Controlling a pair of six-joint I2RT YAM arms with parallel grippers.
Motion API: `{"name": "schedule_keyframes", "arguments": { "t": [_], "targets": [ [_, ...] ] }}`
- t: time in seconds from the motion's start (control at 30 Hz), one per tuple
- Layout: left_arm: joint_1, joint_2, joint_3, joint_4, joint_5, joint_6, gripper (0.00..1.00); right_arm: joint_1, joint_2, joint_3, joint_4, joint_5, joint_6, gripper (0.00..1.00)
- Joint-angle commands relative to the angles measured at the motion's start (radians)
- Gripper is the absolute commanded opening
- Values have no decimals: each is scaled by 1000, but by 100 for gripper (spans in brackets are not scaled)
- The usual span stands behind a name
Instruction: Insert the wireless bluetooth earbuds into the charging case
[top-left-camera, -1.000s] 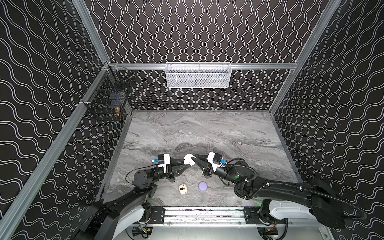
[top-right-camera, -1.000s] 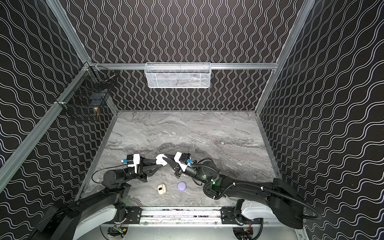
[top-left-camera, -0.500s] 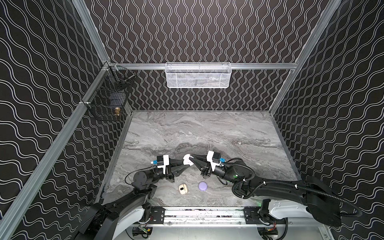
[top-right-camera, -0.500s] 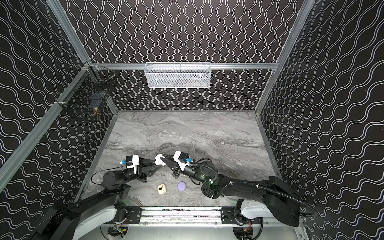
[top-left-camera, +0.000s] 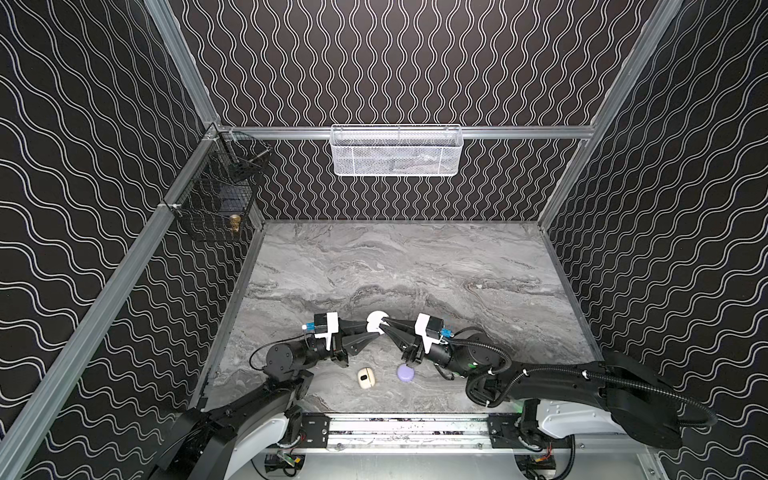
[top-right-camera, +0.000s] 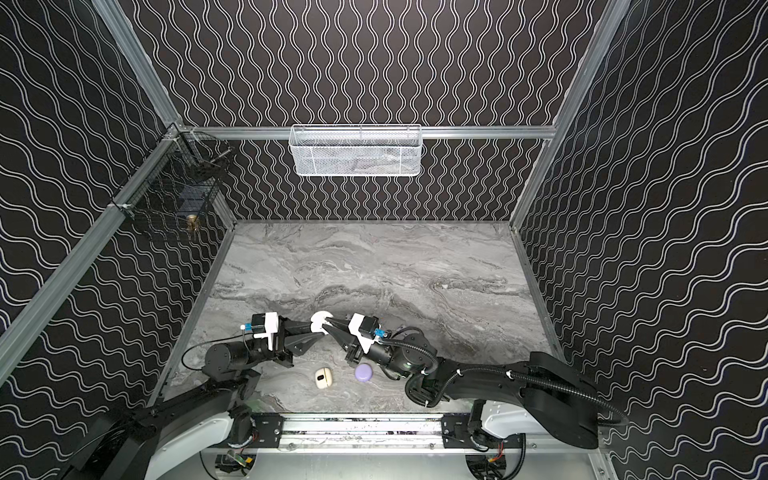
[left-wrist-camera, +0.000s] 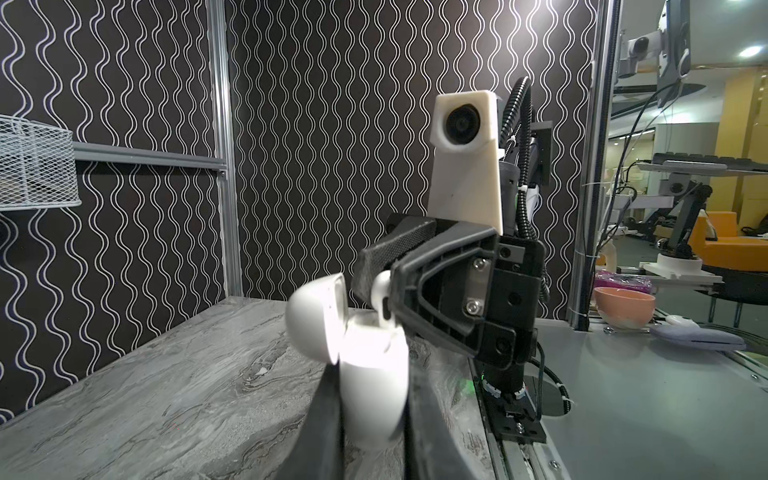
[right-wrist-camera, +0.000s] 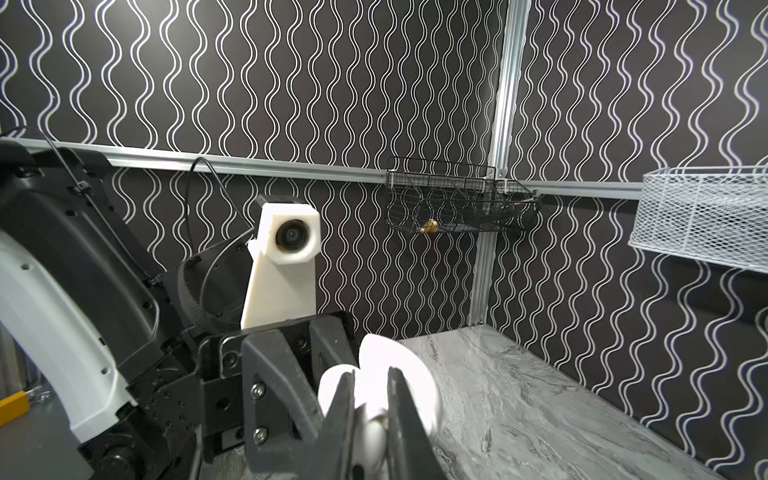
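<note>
A white charging case (top-left-camera: 375, 321) is held above the table, lid open, with my left gripper (top-left-camera: 369, 332) shut on its body in both top views (top-right-camera: 319, 322). In the left wrist view the case body (left-wrist-camera: 372, 374) sits between my left gripper's (left-wrist-camera: 372, 399) fingers, its lid (left-wrist-camera: 316, 324) tipped back. My right gripper (top-left-camera: 385, 323) (top-right-camera: 328, 322) meets it from the right, shut on a white earbud (left-wrist-camera: 380, 291) whose stem points down into the case's mouth. The right wrist view shows that earbud (right-wrist-camera: 374, 440) pinched in my right gripper (right-wrist-camera: 371, 384), in front of the lid (right-wrist-camera: 415, 374).
A cream case (top-left-camera: 365, 378) and a closed lilac case (top-left-camera: 405, 372) lie on the marble table near the front edge, below the grippers. A white mesh basket (top-left-camera: 395, 151) hangs on the back wall. On the left wall hangs a black wire basket (top-left-camera: 216, 195).
Only small shifts: the right gripper with the earbud has nudged slightly at the case's opening. The left gripper and the case stay about where they were.
</note>
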Motion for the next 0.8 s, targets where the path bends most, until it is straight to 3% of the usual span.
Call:
{"name": "schedule_keyframes", "arguments": {
  "t": [0.0, 0.13, 0.33, 0.43, 0.6, 0.77],
  "targets": [
    [2, -10, -1, 52, -65, 18, 0, 10, 13, -1, 0, -9, -7, 0],
    [3, -18, 2, 52, -60, 17, 0, 10, 16, 10, -23, -6, -15, 3],
    [0, -21, -1, 52, -63, 18, 0, 11, -5, -18, 6, 18, -7, 34],
    [1, -15, -4, 52, -68, 22, 0, 10, -31, -38, 9, 22, 6, 45],
    [1, -6, 1, 52, -62, 20, 0, 12, -85, -52, -20, 0, 20, 56],
    [1, -9, -3, 52, -68, 25, 0, 17, -147, -68, -48, -2, 41, 60]
  ]
}}
